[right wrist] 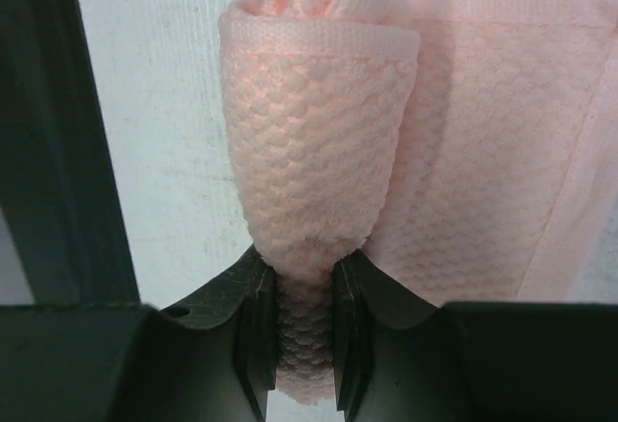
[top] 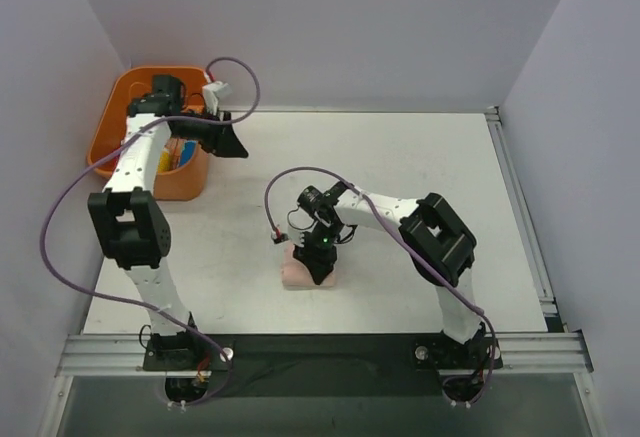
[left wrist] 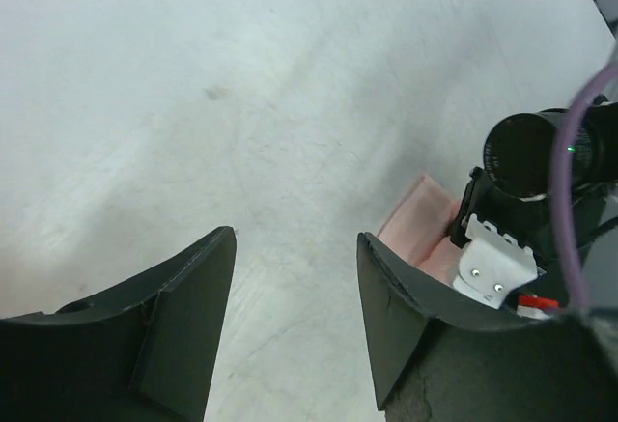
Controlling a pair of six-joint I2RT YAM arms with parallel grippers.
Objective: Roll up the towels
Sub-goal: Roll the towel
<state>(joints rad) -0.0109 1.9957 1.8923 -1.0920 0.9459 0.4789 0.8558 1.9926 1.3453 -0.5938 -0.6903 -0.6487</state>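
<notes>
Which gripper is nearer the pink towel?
Right. The right gripper is clamped on the rolled edge of the pink towel; the left gripper hangs open, away, beside the orange bin.

The pale pink towel (right wrist: pixel 319 152) is sitting just below the middle of the top view, and it's peeking in at the lower right of the left wrist view. It's showing a bumpy waffle weave and a stitched hem. In the right wrist view, its left part is curling into a fat roll while its right part is lying flat. The right gripper (right wrist: pixel 307 321) is pinching the roll's bottom end thin.
</notes>
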